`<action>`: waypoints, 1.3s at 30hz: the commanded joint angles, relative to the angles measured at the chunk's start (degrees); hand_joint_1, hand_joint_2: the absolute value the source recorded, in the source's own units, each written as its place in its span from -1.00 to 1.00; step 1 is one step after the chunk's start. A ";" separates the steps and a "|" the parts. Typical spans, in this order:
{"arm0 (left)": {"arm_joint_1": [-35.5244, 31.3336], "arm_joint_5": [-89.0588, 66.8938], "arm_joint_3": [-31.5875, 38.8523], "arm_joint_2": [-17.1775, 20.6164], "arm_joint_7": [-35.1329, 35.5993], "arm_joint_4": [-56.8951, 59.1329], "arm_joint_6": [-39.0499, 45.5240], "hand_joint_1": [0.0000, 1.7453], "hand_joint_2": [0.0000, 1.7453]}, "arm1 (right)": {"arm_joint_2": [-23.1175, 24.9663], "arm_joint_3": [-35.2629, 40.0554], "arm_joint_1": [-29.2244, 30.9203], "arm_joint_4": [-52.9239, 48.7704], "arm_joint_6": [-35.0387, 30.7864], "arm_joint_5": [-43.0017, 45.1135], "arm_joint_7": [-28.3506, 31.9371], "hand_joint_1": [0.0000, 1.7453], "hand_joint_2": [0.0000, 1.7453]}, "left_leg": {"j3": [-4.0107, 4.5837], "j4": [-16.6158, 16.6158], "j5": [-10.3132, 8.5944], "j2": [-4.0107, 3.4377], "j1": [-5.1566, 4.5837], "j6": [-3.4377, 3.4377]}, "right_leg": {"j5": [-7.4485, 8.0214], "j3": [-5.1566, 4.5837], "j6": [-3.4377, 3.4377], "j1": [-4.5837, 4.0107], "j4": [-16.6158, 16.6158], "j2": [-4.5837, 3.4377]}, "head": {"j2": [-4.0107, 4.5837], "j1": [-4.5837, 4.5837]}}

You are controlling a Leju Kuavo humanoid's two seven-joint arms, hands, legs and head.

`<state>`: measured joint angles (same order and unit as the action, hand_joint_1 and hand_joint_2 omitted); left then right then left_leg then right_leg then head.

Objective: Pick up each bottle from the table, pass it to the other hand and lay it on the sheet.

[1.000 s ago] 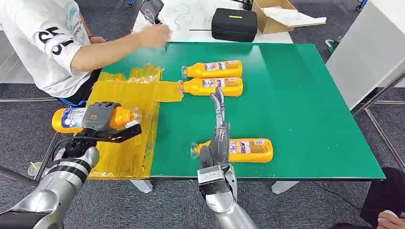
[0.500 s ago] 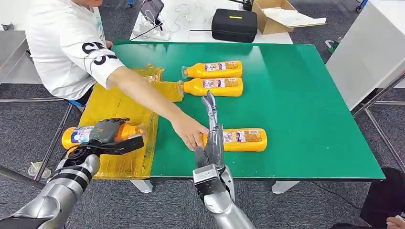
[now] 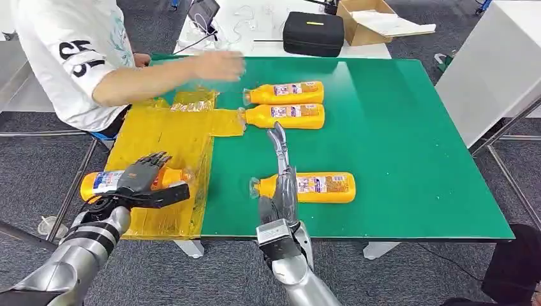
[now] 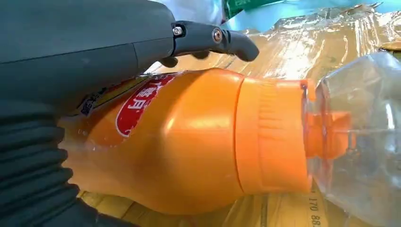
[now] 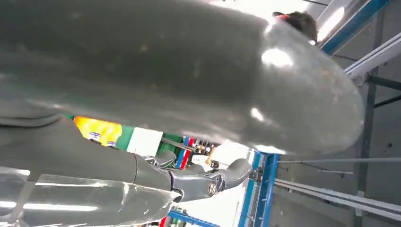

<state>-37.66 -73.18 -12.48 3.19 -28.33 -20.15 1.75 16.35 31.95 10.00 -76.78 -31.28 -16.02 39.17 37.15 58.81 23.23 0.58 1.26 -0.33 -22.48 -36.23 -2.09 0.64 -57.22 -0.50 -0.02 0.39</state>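
An orange bottle (image 3: 102, 182) with a clear cap lies at the near left edge of the yellow sheet (image 3: 169, 137), its base reaching past the sheet's edge. My left hand (image 3: 145, 179) sits over its middle with fingers (image 4: 215, 37) lifted and spread off the bottle (image 4: 198, 142). A second bottle (image 3: 322, 187) lies on the green table (image 3: 408, 140) near the front edge. My right hand (image 3: 282, 175) stands in front of its neck, fingers straight and apart, holding nothing. Two more bottles (image 3: 287, 93) (image 3: 288, 116) lie side by side further back.
A person in a white shirt (image 3: 70, 57) sits at the table's far left, one arm stretched over the sheet's far end, hand (image 3: 220, 64) near the back bottles. A black case (image 3: 312, 32) and a cardboard box (image 3: 367, 22) sit on the white table behind.
The person's hand has left the near bottle and drawn back to the far side. My left hand's fingers have spread off the bottle. My right hand has barely moved.
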 commanded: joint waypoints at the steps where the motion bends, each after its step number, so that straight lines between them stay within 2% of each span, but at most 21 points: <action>1: -0.31 2.33 0.44 0.31 -0.96 3.46 -3.14 -1.00 -1.00 | -0.61 0.58 2.35 3.76 0.29 0.38 -0.18 -1.00 1.00 | -0.30 -0.08 0.07 -0.17 -0.03 0.08 | -0.04 0.24 0.08 0.00 0.06 -0.07 | 0.02 0.00; 7: -0.47 8.99 3.25 0.79 -4.77 2.64 -10.38 -1.00 -1.00 | -0.32 0.10 3.03 5.13 0.66 0.83 0.43 -1.00 1.00 | -0.35 -0.09 0.08 -0.24 -0.03 0.07 | -0.02 0.28 0.08 -0.01 0.07 -0.14 | 0.02 0.02; 11: 1.37 19.73 9.30 -0.12 -11.40 0.59 -16.86 -1.00 -1.00 | -0.04 -0.01 3.30 6.48 1.28 0.79 0.83 -1.00 1.00 | -0.43 -0.13 0.06 -0.27 -0.05 0.07 | 0.01 0.33 0.06 0.01 0.10 -0.18 | 0.02 0.02; 12: 3.32 26.51 10.89 -1.46 -11.67 -4.21 -16.76 -1.00 -1.00 | -0.12 -0.05 3.70 7.24 0.60 -0.42 0.16 -1.00 1.00 | -0.51 -0.15 0.07 -0.28 -0.04 0.09 | 0.00 0.42 0.09 0.00 0.13 -0.17 | 0.02 0.00; 14: 4.20 32.27 11.65 -2.71 -11.67 -6.48 -14.84 -1.00 -1.00 | -0.21 -0.75 3.78 7.33 0.88 -0.24 -0.63 -1.00 1.00 | -0.48 -0.16 0.04 -0.20 -0.07 0.09 | -0.01 0.40 0.06 0.03 0.12 -0.11 | 0.02 0.02; 15: 4.63 35.73 13.39 -4.05 -11.67 -8.18 -12.09 -1.00 -1.00 | -0.45 -0.90 4.30 8.21 0.45 -1.57 -2.50 -1.00 1.00 | -0.46 -0.15 0.03 -0.11 -0.07 0.10 | -0.02 0.42 0.05 0.04 0.12 -0.04 | 0.02 0.00; 18: 6.27 48.84 20.01 -7.90 -11.67 -15.60 -3.02 -1.00 -1.00 | -3.00 0.66 8.48 13.88 3.01 -11.56 -16.00 -1.00 1.00 | -0.42 -0.10 0.02 0.00 -0.05 0.14 | -0.03 0.42 0.04 0.01 0.12 0.11 | 0.02 0.00; 19: 7.09 52.34 21.62 -8.26 -11.67 -18.57 -2.12 -1.00 -1.00 | -3.42 0.32 9.64 16.13 3.66 -14.35 -18.92 -1.00 1.00 | -0.46 -0.11 0.02 -0.02 -0.05 0.18 | -0.02 0.47 0.05 0.00 0.16 0.12 | 0.02 0.00; 20: 8.19 54.39 22.28 -8.52 -11.67 -22.74 2.41 -1.00 -1.00 | -4.35 0.71 11.47 19.33 5.14 -19.08 -23.43 -1.00 1.00 | -0.49 -0.12 0.02 0.01 -0.04 0.21 | -0.02 0.53 0.05 -0.02 0.20 0.18 | 0.02 0.00; 21: 8.24 55.72 22.04 -8.05 -11.67 -23.17 2.31 -1.00 -1.00 | -4.51 -0.07 11.91 20.37 5.85 -19.66 -23.83 -1.00 1.00 | -0.44 -0.10 0.01 -0.01 -0.05 0.22 | -0.01 0.48 0.05 -0.02 0.18 0.16 | 0.02 -0.02; 22: 9.54 57.98 22.79 -8.49 -11.67 -27.85 6.80 -1.00 -1.00 | -5.47 0.50 13.46 22.88 7.56 -23.68 -27.94 -1.00 1.00 | -0.23 -0.05 0.00 -0.08 0.01 0.09 | 0.04 0.23 0.02 -0.05 0.13 0.00 | 0.02 0.00; 25: 10.95 61.86 23.56 -7.86 -11.67 -32.06 11.14 -1.00 -1.00 | -7.96 1.17 17.66 28.68 14.80 -29.29 -35.23 -1.00 1.00 | -0.38 -0.09 0.05 -0.21 -0.01 0.12 | 0.05 0.32 0.08 -0.04 0.15 -0.04 | 0.02 0.00; 27: 12.73 63.46 24.21 -7.86 -11.67 -35.04 12.18 -1.00 -1.00 | -9.47 0.99 20.08 31.59 17.95 -30.92 -38.00 -1.00 1.00 | -0.30 -0.06 0.03 -0.18 -0.03 0.09 | 0.07 0.21 0.11 -0.02 0.10 -0.03 | 0.02 0.02; 34: 13.50 62.72 23.76 -8.07 -11.67 -35.94 13.84 -1.00 -1.00 | -10.07 0.12 20.49 31.54 18.25 -30.80 -38.94 -1.00 1.00 | -0.11 0.01 0.02 -0.07 0.00 0.06 | 0.03 0.10 0.08 -0.03 0.03 0.02 | 0.02 0.02; 35: 14.00 62.49 23.31 -8.05 -11.67 -36.11 14.55 -1.00 -1.00 | -11.33 0.17 21.16 31.77 19.36 -31.88 -40.84 -1.00 1.00 | -0.22 -0.01 0.05 -0.09 -0.03 0.11 | 0.00 0.21 0.10 -0.01 0.05 0.04 | 0.02 0.02; 39: 15.12 61.30 21.19 -8.03 -11.67 -35.23 15.49 -1.00 -1.00 | -13.88 -1.84 21.53 32.08 21.32 -31.84 -41.27 -1.00 1.00 | -0.11 -0.01 0.01 -0.01 -0.05 0.07 | 0.02 0.10 0.08 0.02 0.03 0.07 | 0.02 0.00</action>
<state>-23.55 -10.77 9.42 -3.91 -40.24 -55.14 16.24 7.74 31.54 27.14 -51.19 -12.48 -47.58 -1.05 37.17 58.82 23.22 0.54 1.25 -0.34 -22.42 -36.27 -2.03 0.64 -57.21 -0.51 0.00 0.39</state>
